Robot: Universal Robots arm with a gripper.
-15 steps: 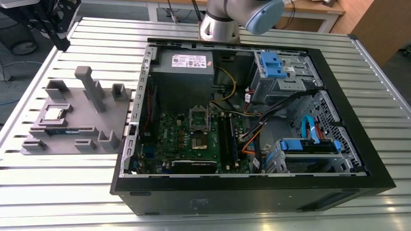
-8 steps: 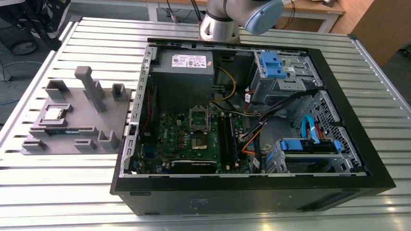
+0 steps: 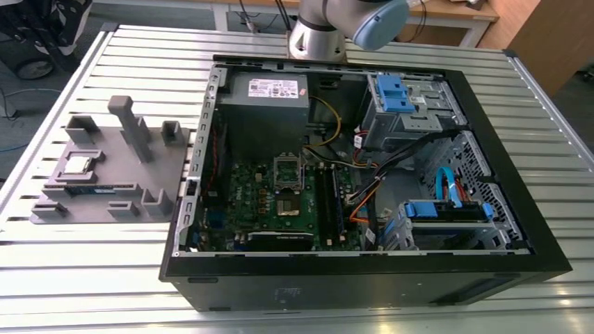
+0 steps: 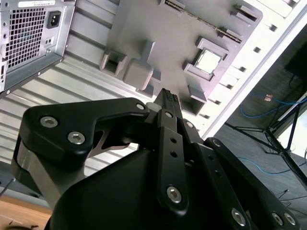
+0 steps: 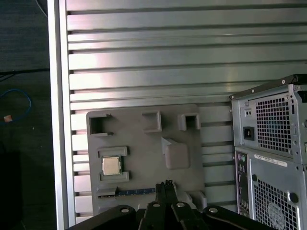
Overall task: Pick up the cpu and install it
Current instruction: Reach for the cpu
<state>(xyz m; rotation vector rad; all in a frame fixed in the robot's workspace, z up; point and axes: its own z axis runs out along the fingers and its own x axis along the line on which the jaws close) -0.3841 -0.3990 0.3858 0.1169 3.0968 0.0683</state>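
slatted table (image 5: 168,62): gripper (image 5: 166,184) hangs pinched narrow, empty, above the grey tray (image 5: 144,143) holding the cpu (image 5: 111,166)

My gripper (image 4: 166,96) (image 5: 165,183), closed and empty.
In both wrist views my two black fingers (image 4: 170,125) (image 5: 170,190) press flat together, carrying nothing. The linkage bars (image 4: 211,167) fan back toward my wrist, and my silver arm (image 3: 320,35) bends above.

An open computer case (image 3: 371,278) lies on its side on a slatted metal table (image 3: 93,278), its green board (image 3: 278,202) and blue drive brackets (image 3: 394,94) showing. Just beside it, on the exterior view's left, sits a grey tray (image 3: 130,174) holding what looks like a memory stick (image 3: 93,188).
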